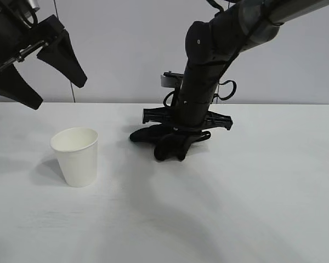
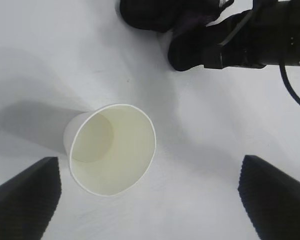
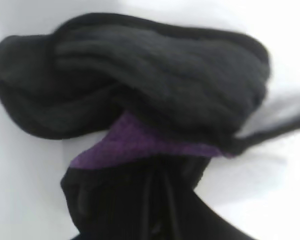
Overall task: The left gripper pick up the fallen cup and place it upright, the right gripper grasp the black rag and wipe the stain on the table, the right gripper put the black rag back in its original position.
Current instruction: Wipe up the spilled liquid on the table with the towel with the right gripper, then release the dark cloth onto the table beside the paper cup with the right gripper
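The white paper cup (image 1: 75,156) stands upright on the table (image 1: 236,208) at the left, its mouth facing up (image 2: 112,150). My left gripper (image 1: 57,93) hangs open above and to the left of it, holding nothing; in the left wrist view its fingers (image 2: 25,200) stand wide apart on either side of the cup. The right gripper (image 1: 172,150) is down at the table's middle, shut on the black rag (image 1: 145,134). The rag's purple edge shows just ahead of the jaws (image 3: 140,145). No stain is visible; the spot under the rag is hidden.
The right arm (image 1: 208,66) slants down from the upper right over the table's middle. Bare white tabletop lies in front of the cup and the rag and across the right side. A plain grey wall stands behind.
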